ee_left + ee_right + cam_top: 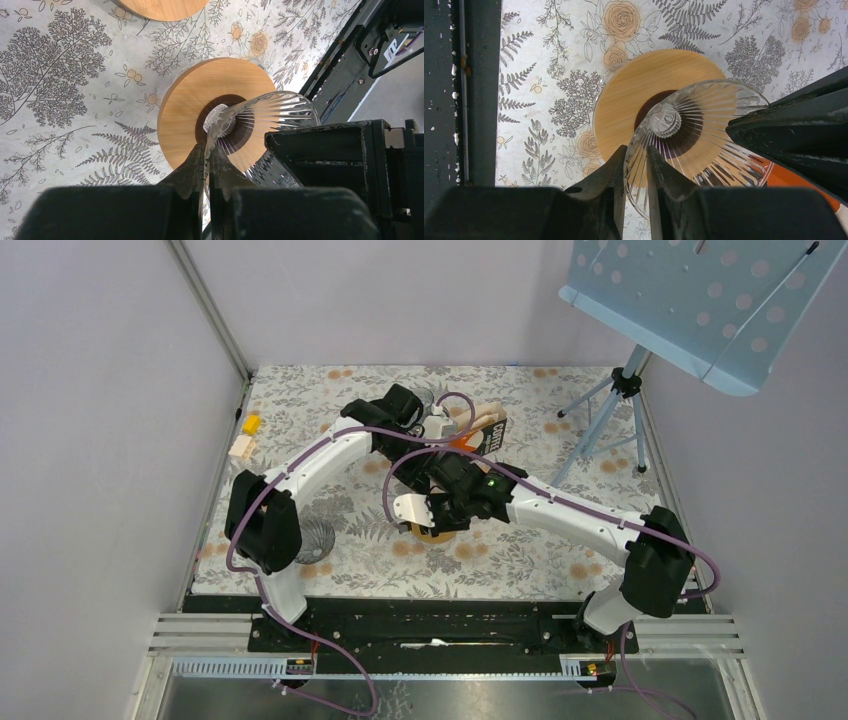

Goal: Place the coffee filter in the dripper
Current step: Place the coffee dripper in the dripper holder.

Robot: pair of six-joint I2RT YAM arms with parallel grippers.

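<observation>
A clear ribbed glass dripper [265,120] hangs tilted above a round wooden ring [185,110] on the floral cloth. My left gripper [208,150] is shut on its rim. My right gripper [636,152] is shut on the rim of the same dripper [704,120], over the ring [634,95]. Each wrist view shows the other gripper as a black block at the right. In the top view both arms meet over the ring [437,533] at mid-table. I see no paper filter in the dripper. A dark lettered box [497,430] stands behind.
Part of the box is orange. A second wooden disc [162,7] lies nearby. A ribbed glass piece [318,540] sits by the left arm's base. Yellow [251,423] and cream [240,447] blocks lie far left. A tripod [620,390] stands at right.
</observation>
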